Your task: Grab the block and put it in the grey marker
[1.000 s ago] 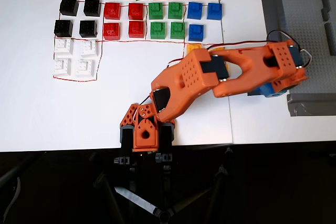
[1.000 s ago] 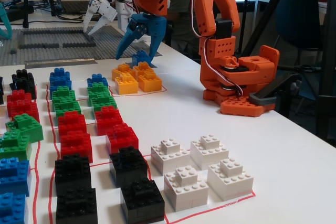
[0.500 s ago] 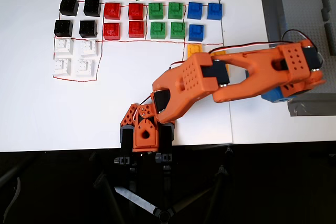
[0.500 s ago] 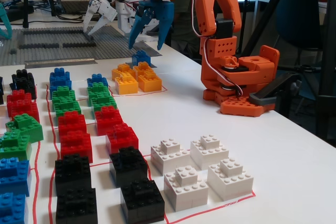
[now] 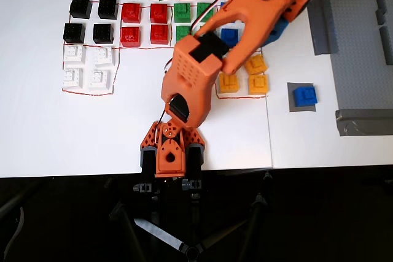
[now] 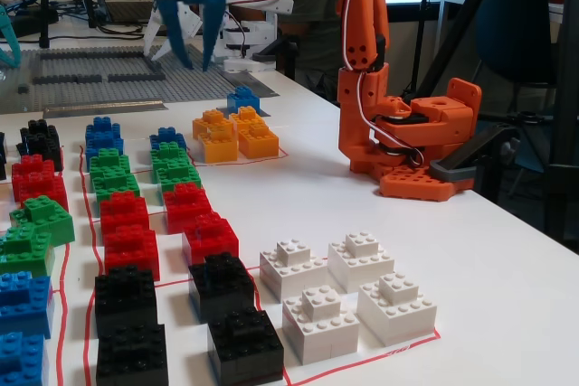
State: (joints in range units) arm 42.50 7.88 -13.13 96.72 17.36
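We see the block [image 5: 305, 96], a small blue one, sitting on the grey marker [image 5: 293, 106] at the right side of the white worktop [image 5: 49, 133] in the overhead view. The marker's dark edge shows around the block. In the fixed view the same block [image 6: 242, 98] sits far back, just behind the yellow-orange blocks [image 6: 233, 135].

The tool [image 6: 194, 53] is up in the air in the fixed view, well above the block and a bit to the left of it. Its blue fingers [image 6: 213, 24] point down and are almost closed, with nothing between them. In the overhead view the tool is mostly hidden under the orange arm [image 5: 245, 29].

The arm's orange base [image 6: 407, 142] stands at the edge of the worktop. Rows of green blocks [image 6: 113, 174], red blocks [image 6: 163, 223], black blocks [image 6: 181, 314] and white blocks [image 6: 348, 291] lie inside thin red lines. A long grey tape strip [image 5: 362, 121] lies right of the marker in the overhead view
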